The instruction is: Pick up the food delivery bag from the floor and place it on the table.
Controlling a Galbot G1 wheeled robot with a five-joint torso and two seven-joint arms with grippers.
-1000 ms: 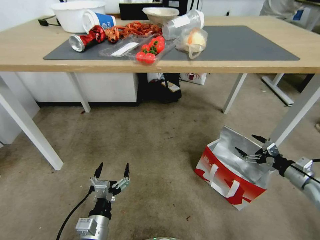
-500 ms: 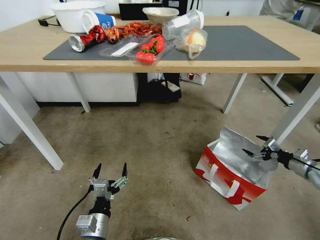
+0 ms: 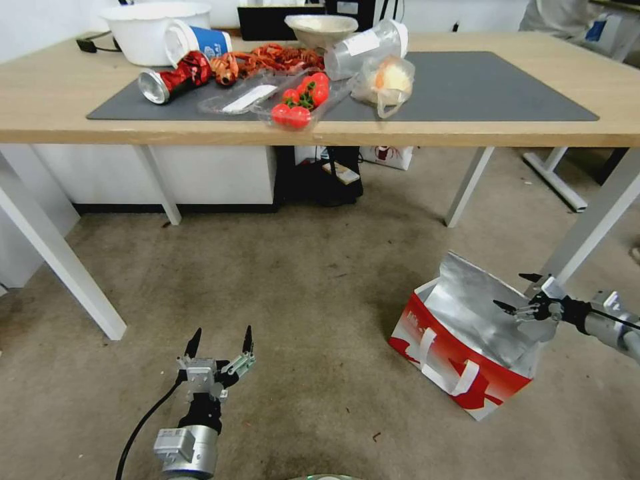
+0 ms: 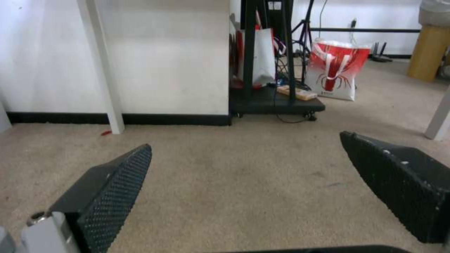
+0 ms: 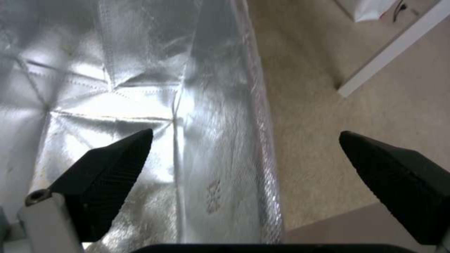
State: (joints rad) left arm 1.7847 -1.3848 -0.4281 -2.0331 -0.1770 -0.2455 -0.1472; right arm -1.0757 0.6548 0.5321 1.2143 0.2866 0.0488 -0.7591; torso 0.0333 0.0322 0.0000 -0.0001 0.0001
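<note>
The food delivery bag (image 3: 460,353) stands open on the floor (image 3: 300,280) at the right, red side toward me, white handles hanging down, silver foil lining (image 5: 140,70) showing. My right gripper (image 3: 517,291) hovers open at the bag's far right rim. In the right wrist view that gripper (image 5: 246,135) straddles the rim, one finger over the foil, the other over the floor. My left gripper (image 3: 223,331) is open low over bare floor at the lower left, holding nothing; the left wrist view shows it (image 4: 246,140) wide apart. The table (image 3: 53,100) spans the top.
On the table's grey mat (image 3: 480,87) lie a white bowl, a blue cup, a red can, crayfish, tomatoes (image 3: 300,100) and a clear knotted plastic bag (image 3: 387,83). A white table leg (image 3: 587,227) stands just behind the bag. A black cart (image 3: 320,180) sits under the table.
My right gripper has shifted a little to the right and lower, out from over the bag's mouth toward its far right rim. The left arm has barely moved.
</note>
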